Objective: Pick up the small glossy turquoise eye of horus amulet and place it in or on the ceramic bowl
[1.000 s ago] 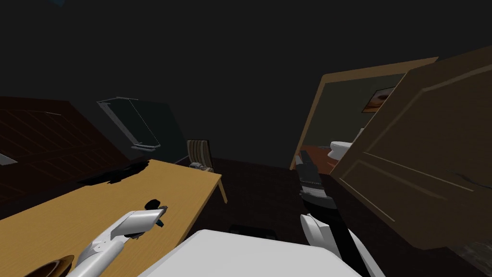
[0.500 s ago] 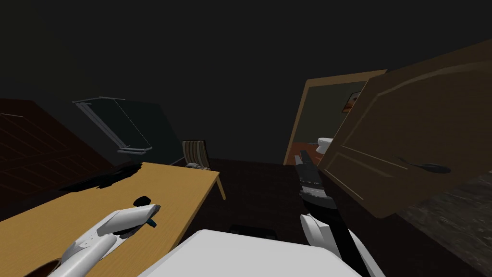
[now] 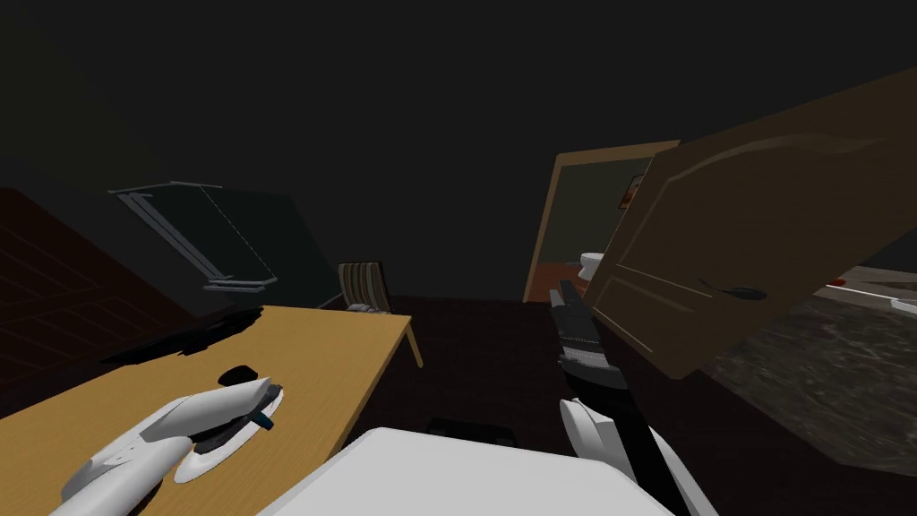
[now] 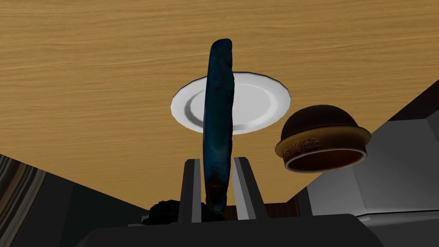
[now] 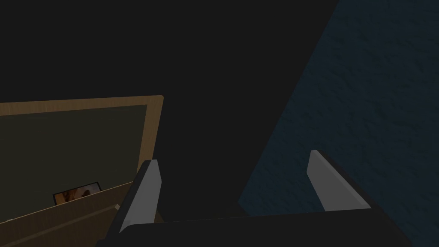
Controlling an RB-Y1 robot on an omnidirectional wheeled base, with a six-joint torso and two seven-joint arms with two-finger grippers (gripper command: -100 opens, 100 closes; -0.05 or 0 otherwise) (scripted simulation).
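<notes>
My left gripper (image 4: 217,160) is shut on the amulet (image 4: 219,120), a dark turquoise slab seen edge-on that rises from between the fingers. Along the gripper's line lies a white shallow dish (image 4: 257,103) on the wooden table (image 4: 85,85). A dark brown bowl with a tan rim (image 4: 322,137) stands right beside the dish. In the head view the left gripper (image 3: 265,410) hovers over the table's near part with the amulet (image 3: 262,419) showing as a teal speck, and the white dish (image 3: 201,461) lies under the forearm. My right gripper (image 5: 233,159) is open and holds nothing, raised near the doorway (image 3: 566,300).
An open brown door (image 3: 761,260) stands to the right, with a lit doorway and toilet (image 3: 591,262) behind it. A striped chair (image 3: 365,285) sits at the table's far end. A small black part of the left gripper shows over the table.
My view has turned, sliding the door and doorway leftwards. The left arm has drawn back and to the left over the table with the amulet, and the white dish now lies beneath it.
</notes>
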